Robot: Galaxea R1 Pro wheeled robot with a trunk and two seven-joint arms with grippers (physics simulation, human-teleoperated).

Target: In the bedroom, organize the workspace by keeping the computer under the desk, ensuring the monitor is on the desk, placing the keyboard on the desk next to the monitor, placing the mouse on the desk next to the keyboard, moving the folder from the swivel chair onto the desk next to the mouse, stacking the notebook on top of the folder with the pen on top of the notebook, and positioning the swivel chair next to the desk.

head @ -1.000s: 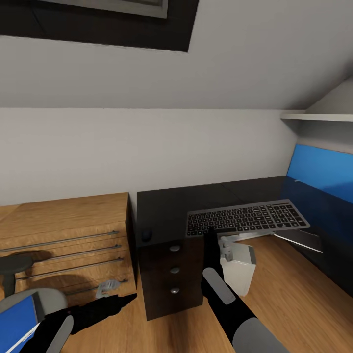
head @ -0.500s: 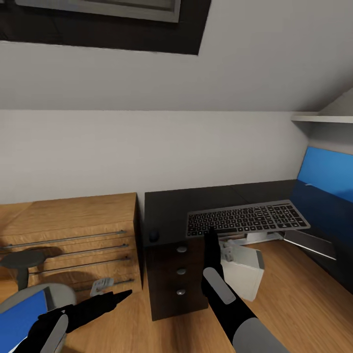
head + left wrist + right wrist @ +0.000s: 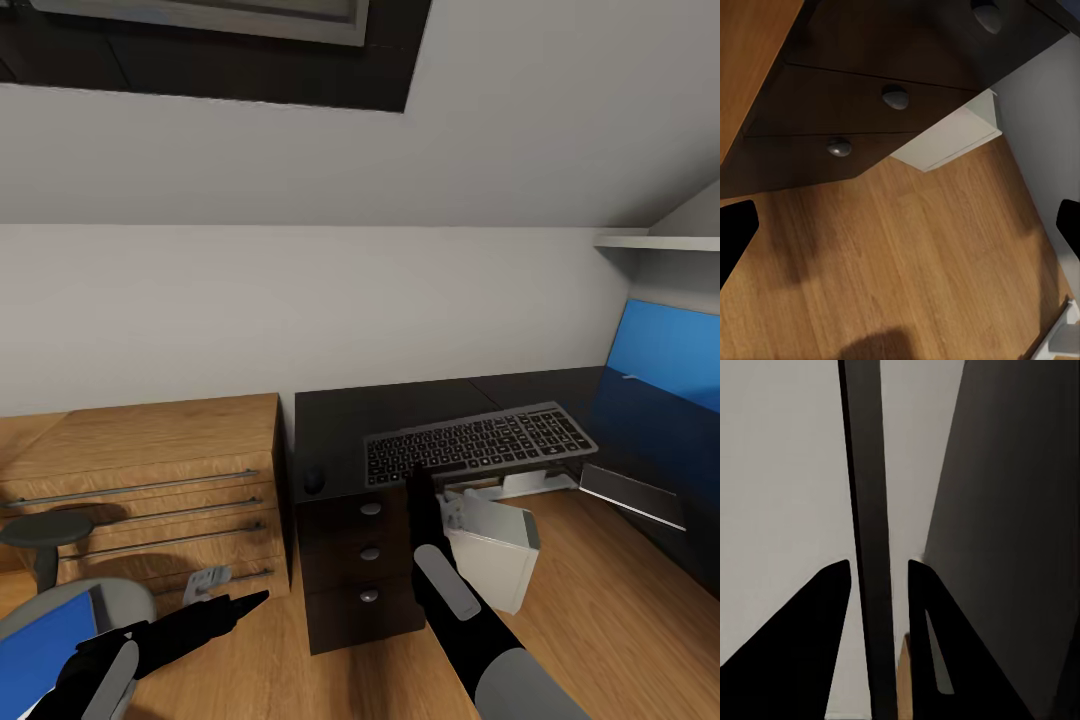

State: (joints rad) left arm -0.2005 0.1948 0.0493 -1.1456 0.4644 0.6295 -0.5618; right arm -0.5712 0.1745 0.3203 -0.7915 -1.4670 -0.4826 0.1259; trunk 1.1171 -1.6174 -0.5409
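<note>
Keyboard clamped edge-on by right gripper above desk; left gripper apparently spread, empty.

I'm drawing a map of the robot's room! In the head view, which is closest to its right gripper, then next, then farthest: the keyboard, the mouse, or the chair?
1. The keyboard: held in the right gripper, above the desk's front edge.
2. The mouse: on the desk's left end, further left.
3. The swivel chair: on the floor, far left, by the left gripper.
</note>
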